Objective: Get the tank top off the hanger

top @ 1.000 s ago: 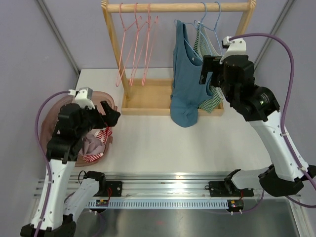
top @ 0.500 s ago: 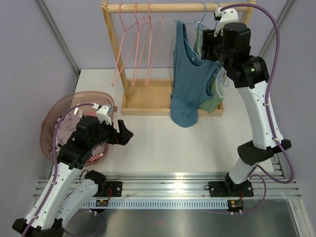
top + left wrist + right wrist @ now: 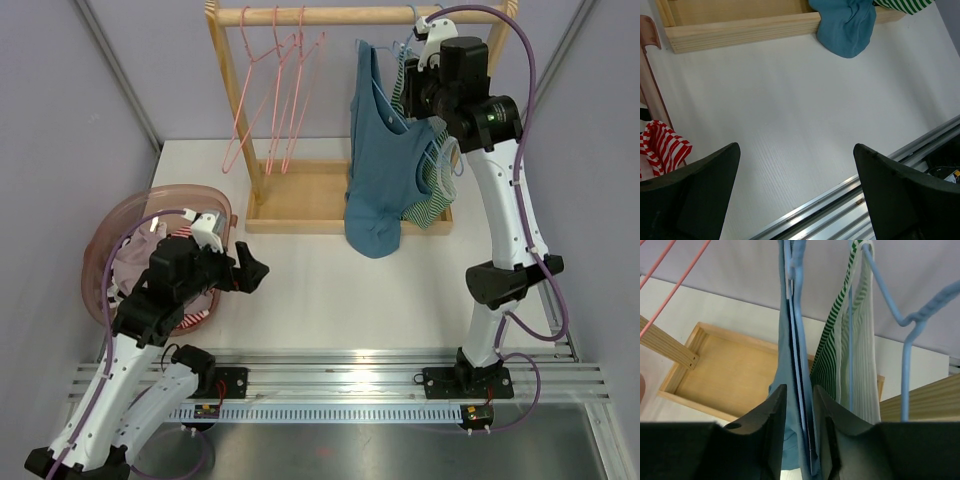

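Right gripper (image 3: pixel 799 390) is at upper right of the top view, just under the wooden rail (image 3: pixel 350 15). Its jaws are closing on the blue tank top (image 3: pixel 787 360) and its blue hanger (image 3: pixel 798 315). The top hangs on the hanger, with a green-striped top (image 3: pixel 840 340) just beside it. Left gripper (image 3: pixel 796 150) is at lower left over the worktop (image 3: pixel 805 100), jaws wide apart and holding nothing.

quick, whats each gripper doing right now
left gripper: open, holding nothing
right gripper: fingers closing on the blue tank top at its hanger
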Motion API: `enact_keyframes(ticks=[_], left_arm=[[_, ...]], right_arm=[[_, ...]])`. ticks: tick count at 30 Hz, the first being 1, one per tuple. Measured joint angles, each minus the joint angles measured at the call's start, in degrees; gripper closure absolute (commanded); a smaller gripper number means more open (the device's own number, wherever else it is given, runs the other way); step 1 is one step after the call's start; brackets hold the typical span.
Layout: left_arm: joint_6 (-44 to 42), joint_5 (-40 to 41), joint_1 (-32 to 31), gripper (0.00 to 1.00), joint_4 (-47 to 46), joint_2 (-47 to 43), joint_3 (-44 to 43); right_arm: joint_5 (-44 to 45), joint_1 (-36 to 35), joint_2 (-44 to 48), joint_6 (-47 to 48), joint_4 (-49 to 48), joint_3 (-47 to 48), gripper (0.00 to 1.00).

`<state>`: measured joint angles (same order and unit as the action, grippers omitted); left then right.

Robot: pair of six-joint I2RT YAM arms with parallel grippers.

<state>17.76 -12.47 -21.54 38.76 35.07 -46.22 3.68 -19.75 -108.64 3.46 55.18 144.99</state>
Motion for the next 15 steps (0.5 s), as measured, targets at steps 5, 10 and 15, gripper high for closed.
enact_keyframes(ticks=[5,10,15], left_arm=[[0.0,-0.22,0.0,0.01,0.0,0.7,0.02],[0.0,-0.66,0.0,0.01,-0.42,1.05,0.33],[0.0,-0.61,0.0,0.01,-0.42,1.03,0.39]], right_arm=[[-1.84,0.0,-0.04,-0.79,-1.42,-2.25,1.0],[-3.58,0.0,-0.07,-2.25,-1.7,-2.16,1.0],[-5.68,0.0,-0.07,-5.05,-1.88,-1.92,1.0]])
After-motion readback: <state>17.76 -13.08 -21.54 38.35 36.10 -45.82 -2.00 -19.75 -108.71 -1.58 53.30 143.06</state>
